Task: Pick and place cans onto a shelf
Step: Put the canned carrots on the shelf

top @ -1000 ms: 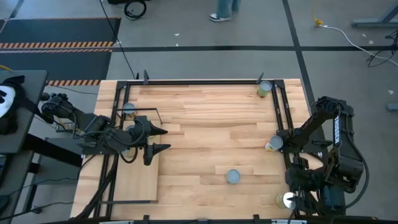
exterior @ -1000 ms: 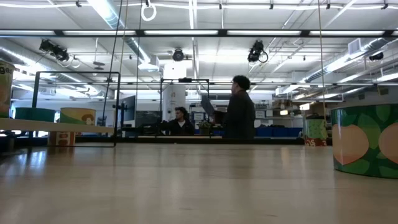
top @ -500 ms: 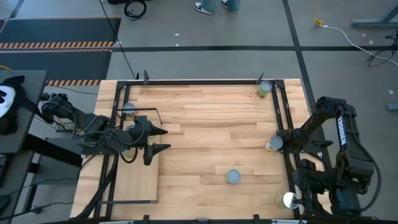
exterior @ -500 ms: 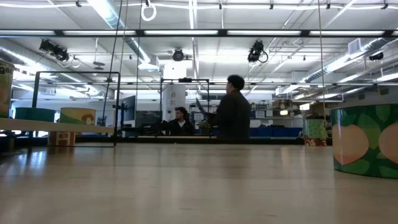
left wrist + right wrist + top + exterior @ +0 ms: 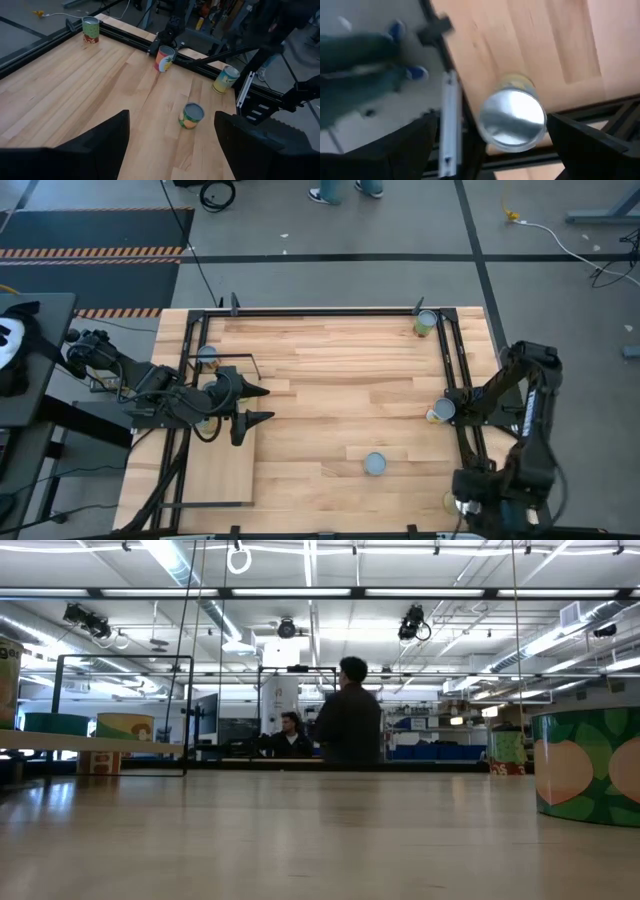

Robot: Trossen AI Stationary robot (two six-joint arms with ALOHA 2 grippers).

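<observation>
Table (image 5: 330,380) is carrying the shelf (image 5: 225,480) at its left edge. Left gripper (image 5: 258,404) is hovering over the shelf's inner edge, jaws spread, empty. Right gripper (image 5: 490,145) is hanging above the silver-topped can (image 5: 512,119) at the table's near right corner, jaws released wide, holding nothing. Risk: the can is sitting just beside the black frame rail (image 5: 451,125), so a descending jaw could be hitting the rail or tipping the can off the edge. The can is standing upright, long axis vertical, lid up.

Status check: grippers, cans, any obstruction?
Left gripper open, empty, over the shelf. Right gripper open above the near-right corner can, not gripping. Other cans loose on the table. Nothing blocking.
</observation>
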